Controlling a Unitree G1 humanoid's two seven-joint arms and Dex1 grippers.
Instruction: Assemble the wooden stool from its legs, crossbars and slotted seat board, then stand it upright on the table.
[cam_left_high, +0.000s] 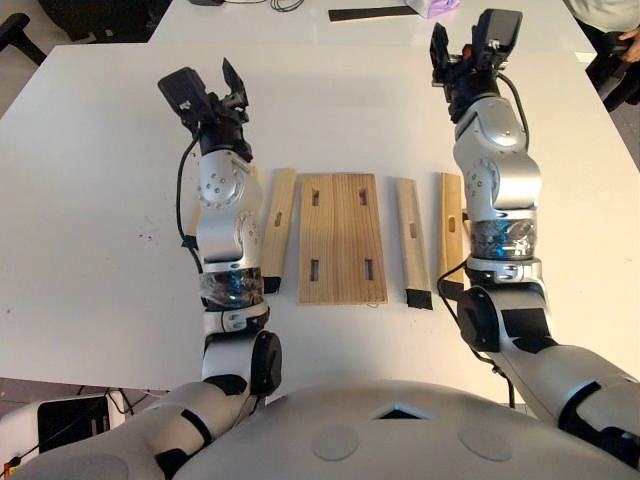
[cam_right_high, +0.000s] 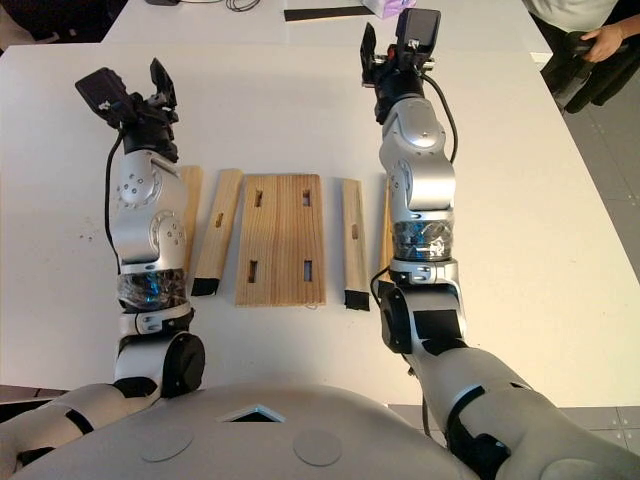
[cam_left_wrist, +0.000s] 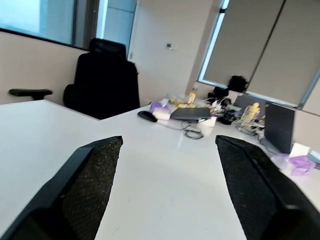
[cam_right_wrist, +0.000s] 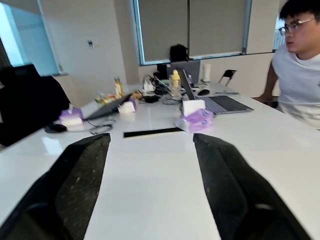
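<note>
Left claw (cam_left_high: 222, 95) and right claw (cam_left_high: 460, 55): both are held up above the tabletop (cam_left_high: 100, 200), one on each side of the parts row and beyond its far ends.

1. Parts layout. The slotted seat board (cam_left_high: 342, 238) lies flat, behind and below both claws, midway between my two arms. The inner left leg (cam_left_high: 278, 225) lies just beside the board on the left claw's side, and the outer left leg (cam_right_high: 192, 200) lies past it, partly under my left forearm. The inner right leg (cam_left_high: 410, 240) and the outer right leg (cam_left_high: 450, 215) mirror this behind the right claw. All black-capped ends point back toward me. My reading is that this row gives each claw its own pair of legs, with the board shared in the middle.

2. Arm posture. I judge the raised position to be a ready stance that keeps both claws off the wood, with no step of the assembly begun.

3. Claw state. The left claw's fingers (cam_left_wrist: 90, 190) stand wide apart, and so do the right claw's fingers (cam_right_wrist: 80, 185). Neither claw grips anything, and no finger touches a leg, the board or the tabletop.
</note>
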